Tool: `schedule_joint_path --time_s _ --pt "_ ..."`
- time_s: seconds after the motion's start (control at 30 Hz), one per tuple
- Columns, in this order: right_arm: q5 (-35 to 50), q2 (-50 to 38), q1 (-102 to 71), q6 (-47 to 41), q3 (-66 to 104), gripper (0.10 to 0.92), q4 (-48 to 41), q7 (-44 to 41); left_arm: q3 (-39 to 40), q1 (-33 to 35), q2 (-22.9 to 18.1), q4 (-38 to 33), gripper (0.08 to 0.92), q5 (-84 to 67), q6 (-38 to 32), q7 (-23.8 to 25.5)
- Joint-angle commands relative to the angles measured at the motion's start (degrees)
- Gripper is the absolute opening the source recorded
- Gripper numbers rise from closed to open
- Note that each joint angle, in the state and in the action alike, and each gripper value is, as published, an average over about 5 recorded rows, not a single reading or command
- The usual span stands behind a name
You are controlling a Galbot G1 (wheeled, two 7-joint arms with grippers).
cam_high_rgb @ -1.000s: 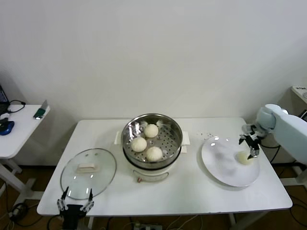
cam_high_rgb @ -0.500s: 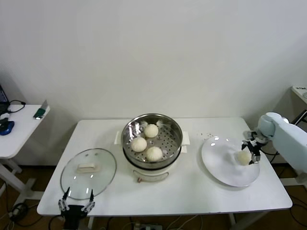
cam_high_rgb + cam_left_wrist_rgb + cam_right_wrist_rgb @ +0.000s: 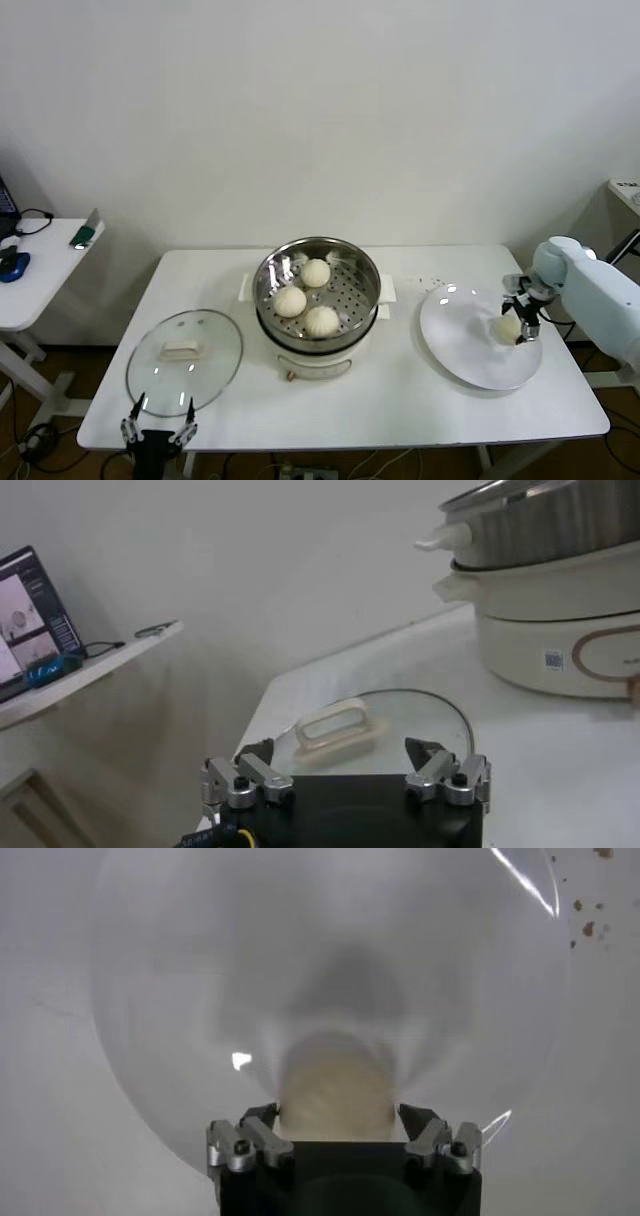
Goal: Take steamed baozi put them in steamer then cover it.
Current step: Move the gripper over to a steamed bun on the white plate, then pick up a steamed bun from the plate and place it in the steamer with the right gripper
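In the right wrist view the bun point(image 3: 335, 1088) on the plate point(image 3: 180, 998) is blurred, and its near side is hidden behind the right gripper point(image 3: 340, 1133) body, so contact between fingertips and dough cannot be made out. The plate's rim runs off that picture's edge. In the head view the right gripper point(image 3: 520, 318) is too small to show how its fingers sit around the bun point(image 3: 507, 326); they seem to straddle it. The left gripper point(image 3: 157, 436) is cut off by the head view's lower edge. In the left wrist view the steamer point(image 3: 545, 525) is cropped at the edge, and the lid point(image 3: 385, 720) is partly hidden behind the left gripper point(image 3: 345, 780).
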Motion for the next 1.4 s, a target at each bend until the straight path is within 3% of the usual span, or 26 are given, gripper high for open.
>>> schedule_joint_path --time_s 0.03,0.3,0.57,1.03,1.4 --pt "-0.7 0.4 -0.5 0.0 0.5 0.773 -0.8 -0.4 0.0 0.0 -0.1 0.0 0.823 0.0 0.0 0.0" --pt "-0.9 0.7 0.4 0.2 0.1 0.680 -1.3 -0.7 0.1 0.1 -0.1 -0.1 0.823 0.1 -0.1 0.0" --pt "4.4 0.4 4.6 -1.3 -4.5 0.656 0.1 -0.7 0.2 0.6 -0.1 -0.7 0.823 0.2 -0.1 0.0" --pt "41.3 7.0 35.9 -12.8 -37.9 0.662 7.0 1.9 2.0 3.1 -0.1 -3.0 0.823 0.4 -0.6 1.5" --pt "66.5 12.6 50.0 -22.1 -53.1 0.665 23.0 10.2 4.4 2.4 0.6 -4.0 0.823 0.7 -0.5 3.1"
